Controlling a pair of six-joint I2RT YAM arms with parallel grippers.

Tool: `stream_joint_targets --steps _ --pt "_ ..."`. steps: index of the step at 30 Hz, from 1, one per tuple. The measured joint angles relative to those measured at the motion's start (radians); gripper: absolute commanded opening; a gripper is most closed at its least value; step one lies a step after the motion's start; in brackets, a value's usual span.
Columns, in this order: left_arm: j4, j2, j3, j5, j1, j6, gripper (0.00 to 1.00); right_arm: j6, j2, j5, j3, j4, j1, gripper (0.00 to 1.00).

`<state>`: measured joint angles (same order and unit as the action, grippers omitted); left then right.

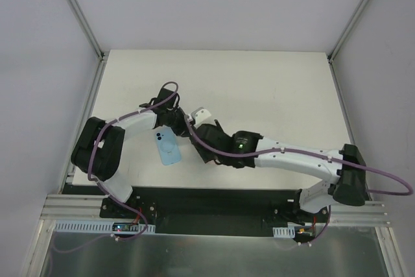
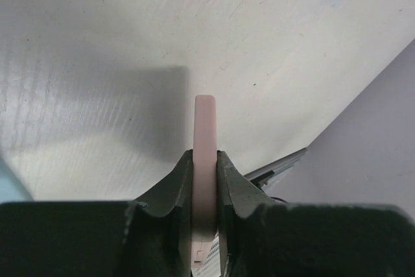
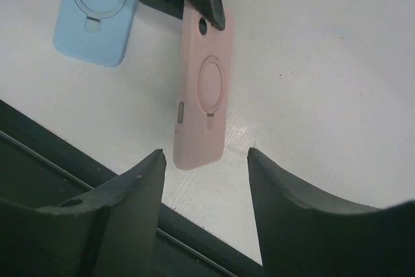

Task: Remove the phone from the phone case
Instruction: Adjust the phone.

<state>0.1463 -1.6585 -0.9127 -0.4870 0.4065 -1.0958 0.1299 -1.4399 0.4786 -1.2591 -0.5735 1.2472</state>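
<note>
1. The left end effector (image 2: pixel 205 159) is clenched on the camera end of the pink phone case (image 3: pixel 202 95). It pinches the front and back faces, and the case appears to hang clear of the surface (image 3: pixel 324 63).
2. The right end effector (image 3: pixel 206 157) is released, with its jaws standing wide. In its wrist view the free end of the case lies between the fingertips, apparently untouched.
3. Only the back of the case shows, so the phone itself is hidden and how firmly it sits cannot be told.
4. The hold is short and sits at one end. A pull or peel at the far end would lever against it, so the case may twist in the jaws or slip out altogether.
5. The left pinch squeezes both faces together, which may trap the phone at that end and make the case resist peeling.
6. If the right jaws close across case and phone alike, both would move as one and nothing would separate.
7. A sudden release could drop the phone onto the surface, or onto the blue case (image 3: pixel 96 14) lying nearby.
</note>
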Motion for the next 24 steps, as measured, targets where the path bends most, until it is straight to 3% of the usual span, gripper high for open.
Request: stream_joint_targets --steps 4,11,16,20,24 --pt "0.047 0.023 -0.026 0.024 0.000 -0.002 0.00 -0.011 -0.119 0.068 -0.034 -0.032 0.078 0.57" --pt "0.097 0.042 -0.046 0.043 0.000 -0.001 0.00 -0.003 -0.240 0.119 -0.039 -0.072 0.139 0.37" --pt "0.119 0.051 -0.046 0.052 0.000 -0.001 0.00 0.004 -0.240 0.142 -0.041 -0.076 0.138 0.36" --pt "0.130 0.065 -0.046 0.052 0.000 -0.001 0.00 0.011 -0.240 0.146 -0.041 -0.079 0.138 0.43" --pt "0.130 0.077 -0.046 0.052 0.000 -0.001 0.00 0.016 -0.245 0.146 -0.041 -0.080 0.138 0.44"
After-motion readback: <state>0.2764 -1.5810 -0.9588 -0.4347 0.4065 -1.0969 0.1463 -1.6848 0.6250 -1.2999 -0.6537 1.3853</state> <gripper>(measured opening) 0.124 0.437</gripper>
